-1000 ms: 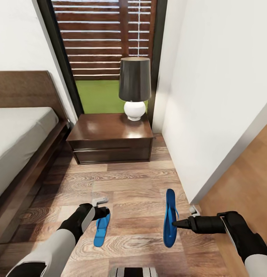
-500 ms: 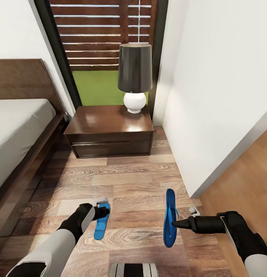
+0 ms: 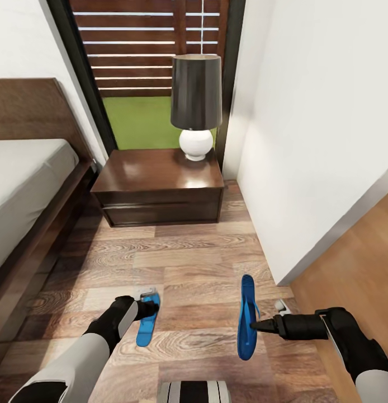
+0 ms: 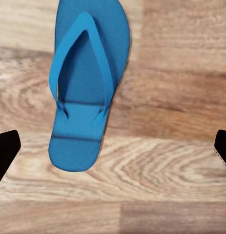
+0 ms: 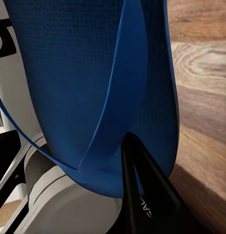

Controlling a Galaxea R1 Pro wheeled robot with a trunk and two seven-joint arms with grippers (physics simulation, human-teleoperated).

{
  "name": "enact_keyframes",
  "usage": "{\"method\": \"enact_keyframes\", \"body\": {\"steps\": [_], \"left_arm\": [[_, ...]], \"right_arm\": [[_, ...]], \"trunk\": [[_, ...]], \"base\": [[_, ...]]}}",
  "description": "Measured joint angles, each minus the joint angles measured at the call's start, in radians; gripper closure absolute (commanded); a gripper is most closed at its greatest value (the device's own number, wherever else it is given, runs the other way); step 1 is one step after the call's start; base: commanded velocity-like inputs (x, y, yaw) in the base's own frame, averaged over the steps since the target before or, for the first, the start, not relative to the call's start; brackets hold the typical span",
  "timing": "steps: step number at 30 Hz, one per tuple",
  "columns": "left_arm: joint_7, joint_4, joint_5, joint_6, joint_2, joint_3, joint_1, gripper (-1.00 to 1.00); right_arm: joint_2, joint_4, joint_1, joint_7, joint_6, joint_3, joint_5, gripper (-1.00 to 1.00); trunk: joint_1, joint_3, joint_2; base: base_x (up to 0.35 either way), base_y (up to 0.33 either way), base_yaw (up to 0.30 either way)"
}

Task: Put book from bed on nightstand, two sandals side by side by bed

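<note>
Head view: white walls and brown plank floor (image 3: pixel 199 263) of the bedroom across most of the frame, a black-framed window (image 3: pixel 143 67) with slatted fence and grass at upper centre. At the left edge, the bed (image 3: pixel 26 184), dark wooden frame and headboard, light-grey mattress. Just right of it, centre frame, the nightstand (image 3: pixel 155 193), glossy dark brown, bearing a lamp (image 3: pixel 195 106) with dark shade and white base at its right rear corner. Lower left, the left gripper (image 3: pixel 147 307), hovering over the left sandal (image 3: pixel 147 324), which lies flat on the floor; in the left wrist view, black fingertips (image 4: pixel 5 151) spread wide at both frame edges, the sandal (image 4: pixel 86 83) between and beyond them, not touched. Lower right, the right gripper (image 3: pixel 256 324) with the right sandal (image 3: pixel 247 322), held on edge; fingers apart in the right wrist view (image 5: pixel 142 190), one at the left edge, the other in front of the sandal, the blue sole (image 5: pixel 88 83) close against the lens. Well apart, the two sandals, both in the lower part of the frame.
</note>
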Motion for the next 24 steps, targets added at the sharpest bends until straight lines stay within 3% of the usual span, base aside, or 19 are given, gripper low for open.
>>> {"method": "enact_keyframes", "body": {"steps": [12, 19, 24], "left_arm": [[0.000, -0.001, -0.001, -0.001, 0.001, 0.000, 0.000, -1.00], [0.000, -0.001, -0.002, -0.001, 0.001, 0.000, 0.000, -1.00], [0.000, -0.001, -0.002, -0.001, 0.001, 0.000, 0.000, -1.00]], "right_arm": [[0.000, 0.000, 0.000, 0.000, 0.000, 0.000, 0.000, 1.00], [0.000, 0.000, 0.000, 0.000, 0.000, 0.000, 0.000, 1.00], [0.000, 0.000, 0.000, 0.000, 0.000, 0.000, 0.000, 1.00]], "trunk": [[0.000, 0.000, 0.000], [0.000, 0.000, 0.000], [0.000, 0.000, 0.000]], "base": [[0.089, 0.000, 0.000], [0.262, 0.000, 0.000], [0.068, 0.000, 0.000]]}}
